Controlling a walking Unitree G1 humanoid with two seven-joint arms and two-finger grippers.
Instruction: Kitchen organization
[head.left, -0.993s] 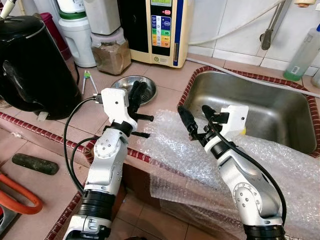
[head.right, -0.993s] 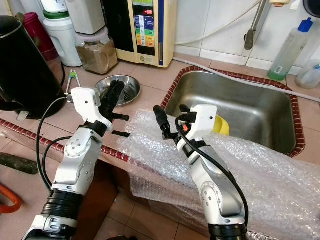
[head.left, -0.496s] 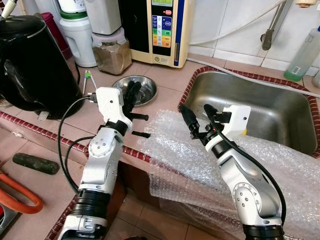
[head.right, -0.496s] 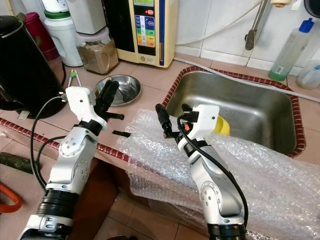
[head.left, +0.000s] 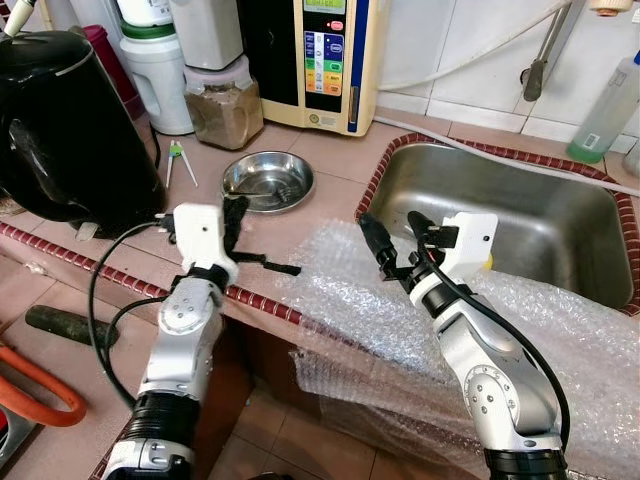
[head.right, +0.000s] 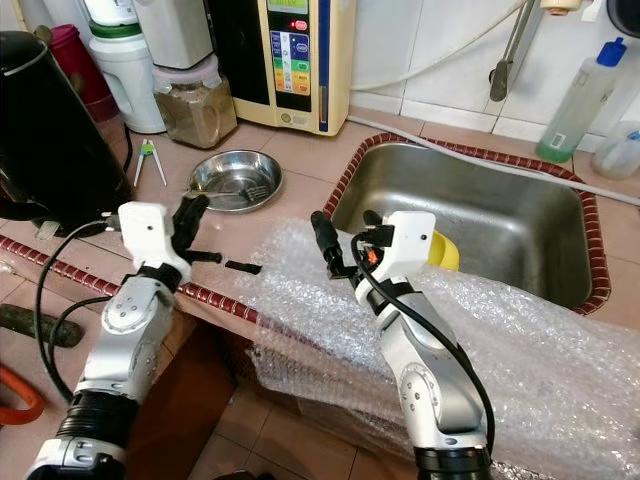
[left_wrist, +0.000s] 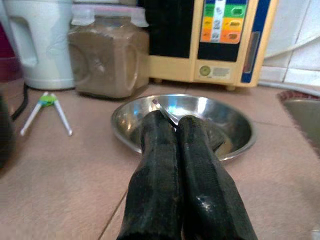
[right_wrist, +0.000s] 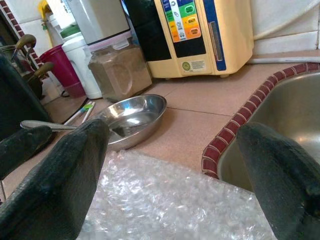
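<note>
1. Left gripper (head.left: 236, 208), fingers pressed together, hovers just short of the steel bowl (head.left: 268, 181).
2. Right gripper (head.left: 393, 237), fingers spread, hovers over bubble wrap (head.left: 350, 300) beside the sink (head.left: 520, 215).

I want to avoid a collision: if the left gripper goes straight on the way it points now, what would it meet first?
Most likely the steel bowl: the left gripper, jaws shut, points at its near rim across bare counter. Depth is uncertain; the jar and yellow appliance stand farther behind.
</note>
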